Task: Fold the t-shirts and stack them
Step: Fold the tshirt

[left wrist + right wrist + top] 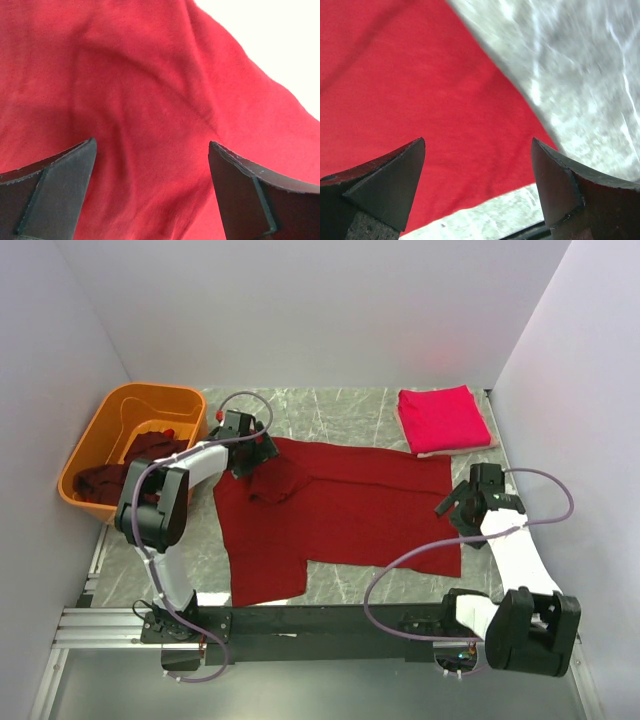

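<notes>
Far left, at the tabletop's (345, 405) edge: orange tub (95, 435) holding bunched dark maroon shirts (115, 478). Far right corner: folded crimson-pink t-shirt (443, 420). Bare marble strips along the far edge and right side; white walls close on three sides. Mid-tabletop: maroon t-shirt (340, 510) spread flat, cloth bunched at its far left corner beneath the left hand (243, 445), fingers apart. Over the shirt's right edge, the right hand (458, 505), fingers apart, holding nothing.
</notes>
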